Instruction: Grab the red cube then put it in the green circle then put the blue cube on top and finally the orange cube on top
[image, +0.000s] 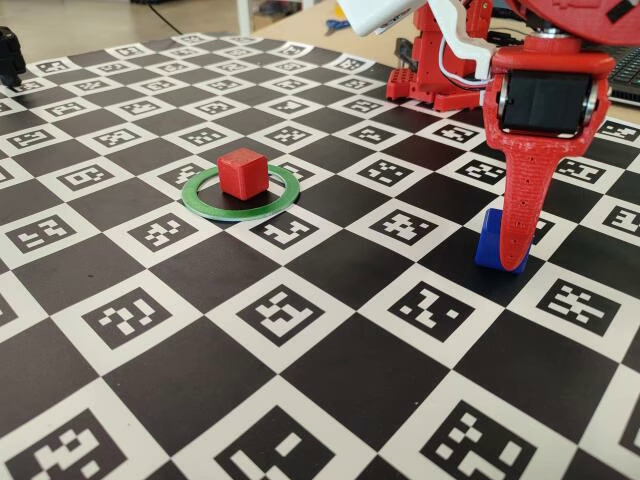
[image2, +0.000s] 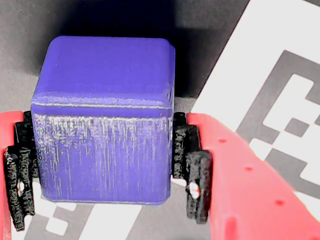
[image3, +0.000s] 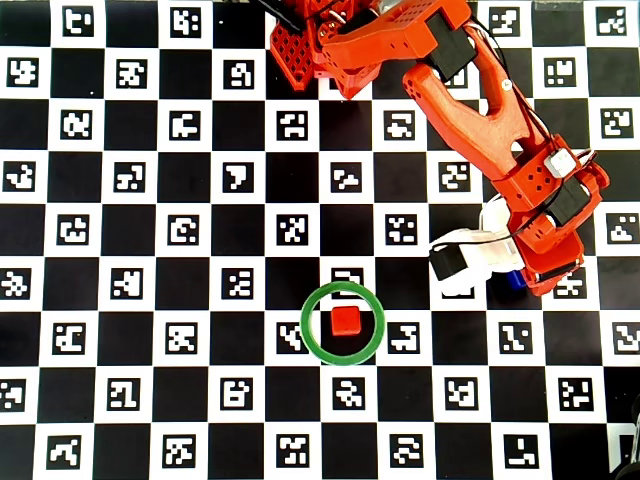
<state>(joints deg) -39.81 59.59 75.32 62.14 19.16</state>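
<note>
The red cube stands inside the green circle, near the middle of the board. The blue cube rests on the board to the right of the ring. My gripper points down over it. In the wrist view its black pads press both side faces, so it is shut on the blue cube. From above, the arm hides most of that cube. The orange cube is out of view.
The board is a black-and-white checker mat printed with marker squares. The arm's red base stands at the back. A dark object sits at the far left edge in the fixed view.
</note>
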